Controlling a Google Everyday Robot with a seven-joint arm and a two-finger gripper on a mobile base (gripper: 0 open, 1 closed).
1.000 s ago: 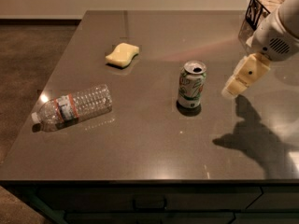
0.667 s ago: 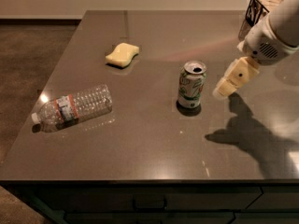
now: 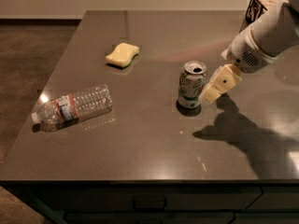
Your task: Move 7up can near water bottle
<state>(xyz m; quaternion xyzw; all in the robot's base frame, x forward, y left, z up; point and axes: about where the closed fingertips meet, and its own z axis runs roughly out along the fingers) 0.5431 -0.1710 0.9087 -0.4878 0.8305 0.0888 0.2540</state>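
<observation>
The 7up can (image 3: 191,86) stands upright near the middle of the dark table, white and green with a silver top. The water bottle (image 3: 72,107) lies on its side at the table's left front, cap toward the left edge. My gripper (image 3: 210,91) comes in from the right on a white arm and sits just right of the can, its cream fingers (image 3: 219,82) close beside the can's side. Nothing is held.
A yellow sponge (image 3: 122,54) lies at the back left of the table (image 3: 149,153). A dark wire-frame object (image 3: 256,6) stands at the back right corner. The table's left edge drops to a brown carpet floor.
My gripper has moved left toward the can, from well apart to right beside it. The can, bottle and sponge have not moved.
</observation>
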